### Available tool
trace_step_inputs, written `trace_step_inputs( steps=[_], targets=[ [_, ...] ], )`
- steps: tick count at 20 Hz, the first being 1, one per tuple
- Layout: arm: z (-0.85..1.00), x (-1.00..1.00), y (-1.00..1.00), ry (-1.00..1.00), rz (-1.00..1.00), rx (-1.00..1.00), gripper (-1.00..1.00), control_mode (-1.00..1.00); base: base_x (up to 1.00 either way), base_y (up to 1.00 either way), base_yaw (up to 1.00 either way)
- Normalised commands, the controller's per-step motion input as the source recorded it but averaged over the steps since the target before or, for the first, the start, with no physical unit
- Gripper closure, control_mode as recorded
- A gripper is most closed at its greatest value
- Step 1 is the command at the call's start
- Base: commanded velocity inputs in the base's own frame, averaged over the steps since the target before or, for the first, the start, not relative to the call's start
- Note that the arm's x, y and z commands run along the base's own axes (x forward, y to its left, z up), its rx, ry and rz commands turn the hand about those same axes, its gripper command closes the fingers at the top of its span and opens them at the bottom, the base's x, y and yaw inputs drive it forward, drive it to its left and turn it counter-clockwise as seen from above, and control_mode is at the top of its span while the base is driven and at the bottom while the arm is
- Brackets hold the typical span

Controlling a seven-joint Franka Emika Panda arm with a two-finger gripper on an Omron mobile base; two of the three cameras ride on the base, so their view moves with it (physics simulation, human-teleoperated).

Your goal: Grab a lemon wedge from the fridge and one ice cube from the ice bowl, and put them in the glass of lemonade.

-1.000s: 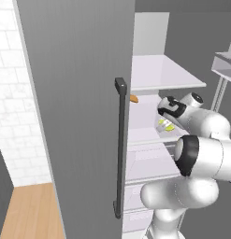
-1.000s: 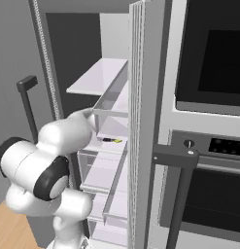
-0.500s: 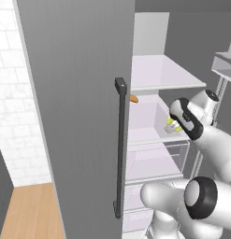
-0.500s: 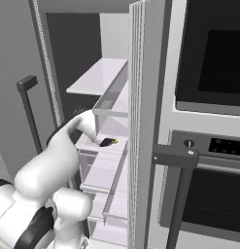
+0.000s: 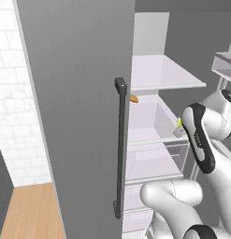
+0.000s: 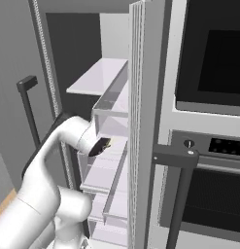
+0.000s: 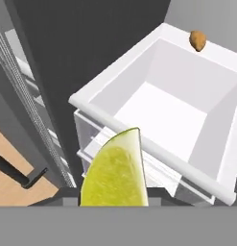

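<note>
Half-hidden lemon wedge (image 7: 115,170) in the closed pincer (image 6: 103,144), fingertips hidden, beside the fridge (image 5: 75,93) drawer.

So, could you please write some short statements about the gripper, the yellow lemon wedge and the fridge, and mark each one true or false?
1. The gripper is shut on the bright yellow crescent-shaped lemon wedge. True.
2. The tall grey fridge has its door closed. False: the door stands open, and white shelves and drawers show inside.
3. A small orange piece sits at the far rim of the white open bin in the hand view. True.
4. The lemon wedge lies on the bottom of the white bin. False: it is in the gripper, apart from the bin.
5. A dark oven stands beside the fridge in the right base view. True.
</note>
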Motion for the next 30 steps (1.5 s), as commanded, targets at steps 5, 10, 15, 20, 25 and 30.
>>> trace_step_inputs(
  steps=[5,10,15,20,25,30],
  targets=[
    [0.29,-0.66,0.19,0.02,-0.3,-0.09,1.0,-1.0,0.0,0.0,0.0],
    [0.28,-0.68,0.07,0.02,-0.4,-0.06,1.0,-1.0,0.0,0.0,0.0],
    [0.48,-0.44,0.0,0.04,-0.38,-0.01,1.0,-1.0,0.0,0.0,0.0],
    [0.66,-0.4,0.05,0.0,-0.21,0.01,1.0,-1.0,0.0,0.0,0.0],
    [0.64,-0.63,0.01,0.0,-0.05,0.05,1.0,-1.0,0.0,0.0,0.0],
    [0.42,-0.87,0.06,0.0,0.0,0.05,1.0,-1.0,0.0,0.0,0.0]
  ],
)
